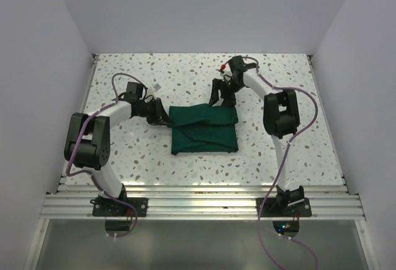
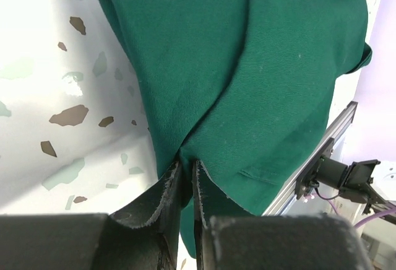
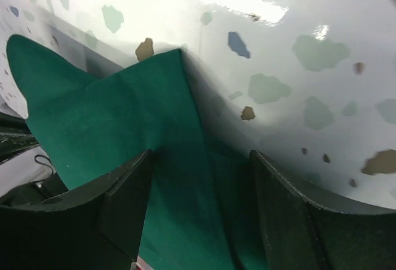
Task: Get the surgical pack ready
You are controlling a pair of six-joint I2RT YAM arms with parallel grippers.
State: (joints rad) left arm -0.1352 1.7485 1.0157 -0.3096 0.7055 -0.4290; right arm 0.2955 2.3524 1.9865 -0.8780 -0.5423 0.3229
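The surgical pack point(image 1: 204, 130) lies folded in the middle of the table point(image 1: 309, 152), a plain dark green bundle whose upper layer sits slightly askew on the layer below, so the edges do not line up squarely. At the middle of its left edge the left gripper point(image 2: 187, 165) has its jaws almost together, with only a thin slit between them. A pointed fold of the cloth runs right into that slit, and it is pinched there. At the far edge, right of the middle, the right gripper point(image 3: 201, 158) stands wide open, its two fingers straddling a raised corner of the fabric and gripping nothing. The main risk, as I judge it, is at the left edge. With the cloth caught between those worn-looking pads, pulling that arm away would drag the edge leftward and open the fold. The tabletop looks glossy, so the whole bundle could slide rather than stay put. A sideways sweep of the open right fingers could snag the lifted corner and flip the top layer over. No brand, label or writing is readable anywhere: the fabric is unmarked.
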